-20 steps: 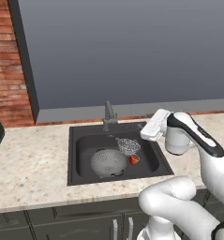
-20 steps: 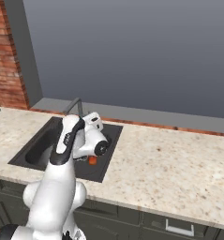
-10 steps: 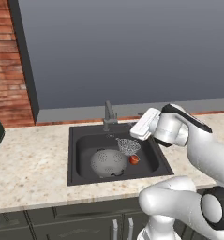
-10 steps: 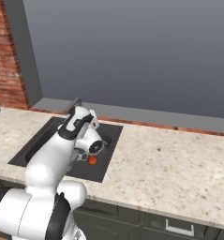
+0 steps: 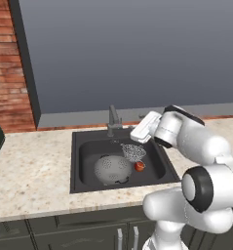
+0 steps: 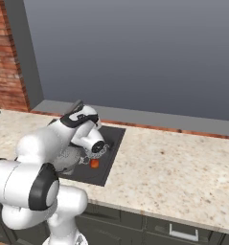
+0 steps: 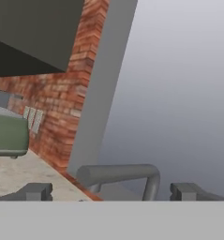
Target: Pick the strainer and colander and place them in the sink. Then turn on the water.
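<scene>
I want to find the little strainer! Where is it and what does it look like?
Look in the dark sink set in the speckled counter. The strainer is the small silvery wire-mesh basket on the right, behind the bigger grey holey colander and a small red thing.

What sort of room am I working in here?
A kitchen, rendered: a dark sink with a faucet set in a speckled stone counter, cabinet fronts below, brick wall beside.

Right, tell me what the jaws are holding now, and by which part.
Nothing. The gripper is open and empty, its jaws standing either side of the grey metal faucet without closing on it. The small wire-mesh strainer and the grey perforated colander lie in the dark sink.
</scene>
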Controlling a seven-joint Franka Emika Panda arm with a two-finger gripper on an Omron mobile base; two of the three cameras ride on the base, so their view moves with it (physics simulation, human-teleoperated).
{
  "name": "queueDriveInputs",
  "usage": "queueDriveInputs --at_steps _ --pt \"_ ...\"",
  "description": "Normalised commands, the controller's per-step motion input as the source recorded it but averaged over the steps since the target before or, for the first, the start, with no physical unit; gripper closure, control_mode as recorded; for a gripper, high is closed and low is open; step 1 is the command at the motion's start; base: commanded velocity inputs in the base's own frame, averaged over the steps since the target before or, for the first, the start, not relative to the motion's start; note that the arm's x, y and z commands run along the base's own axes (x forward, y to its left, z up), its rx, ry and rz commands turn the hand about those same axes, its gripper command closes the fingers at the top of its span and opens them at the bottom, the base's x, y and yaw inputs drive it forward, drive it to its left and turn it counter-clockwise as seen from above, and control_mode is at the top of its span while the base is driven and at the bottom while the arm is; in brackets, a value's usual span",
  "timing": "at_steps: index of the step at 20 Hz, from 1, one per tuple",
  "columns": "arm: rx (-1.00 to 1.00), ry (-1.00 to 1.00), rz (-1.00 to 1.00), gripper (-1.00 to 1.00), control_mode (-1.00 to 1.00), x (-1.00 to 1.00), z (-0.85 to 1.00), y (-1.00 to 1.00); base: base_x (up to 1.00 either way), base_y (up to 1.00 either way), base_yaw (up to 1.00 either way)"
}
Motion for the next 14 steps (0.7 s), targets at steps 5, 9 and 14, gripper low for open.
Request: queueDriveInputs --at_steps 5,9,14 --pt "0.00 0.01 0.03 -1.00 -1.00 0.30 0.00 0.00 0.00 0.00 0.00" --pt "0.00 0.04 0.03 -1.00 -1.00 0.26 -0.03 0.00 0.00 0.00 0.00" --pt "0.01 0.06 0.01 -1.00 -1.00 0.37 -0.20 0.15 0.00 0.00 0.00"
